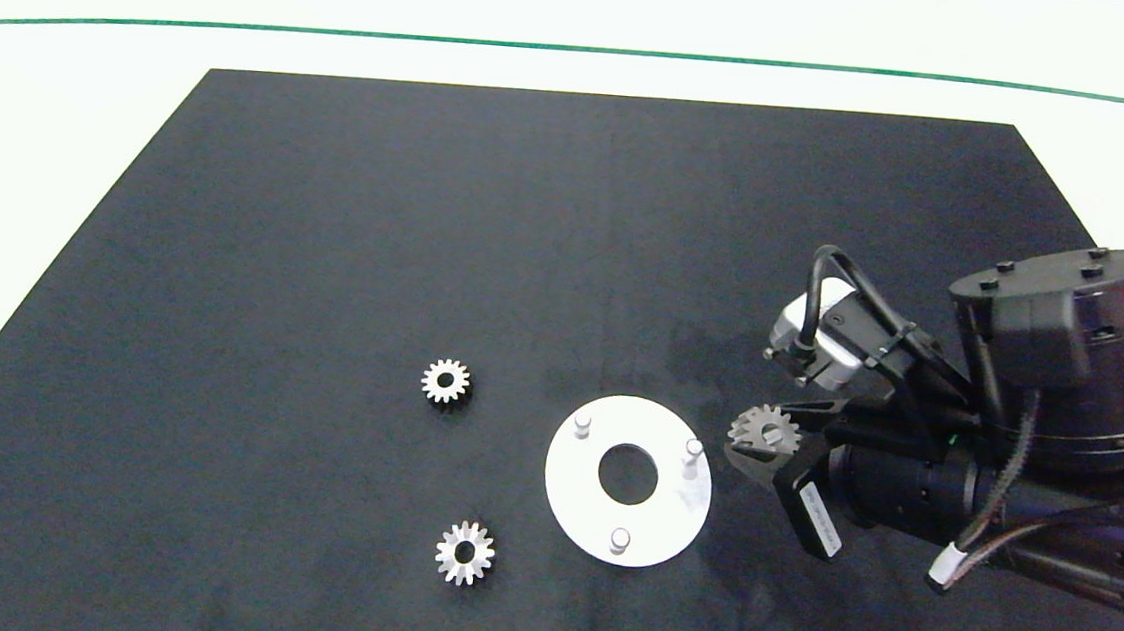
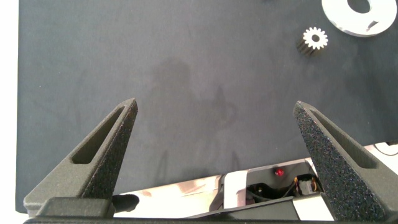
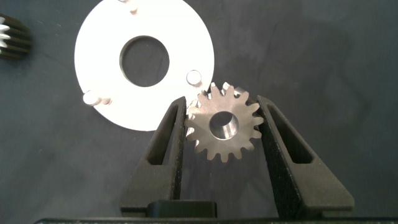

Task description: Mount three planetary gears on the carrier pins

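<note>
Reading from the left, the left gripper point(image 2: 216, 134) is out of the head view; its own wrist view shows it hanging above bare mat with its fingers spread wide and nothing between them. Two of the planetary gears lie flat on the mat, left of the disc: the far gear point(image 1: 445, 382) and the near gear point(image 1: 465, 553), well apart from each other and neither on a pin. To their right sits the white disc point(image 1: 574, 477), with the three carrier pins point(image 1: 583, 423) standing in a triangle around its central hole, all three bare. Just right of the disc, the right gripper point(image 1: 763, 440) is clamped on the third gear point(image 3: 222, 122), held flat between its fingers beside the disc's right edge, close to the right-hand pin point(image 3: 194, 77) but not over it.

So nothing is installed yet, as I judge it: one gear is in hand and nearly at its pin, two more are left to fetch.

The black mat point(image 1: 327, 237) covers most of a white table point(image 1: 58, 95), with a thin green line point(image 1: 583, 51) along the far side.
</note>
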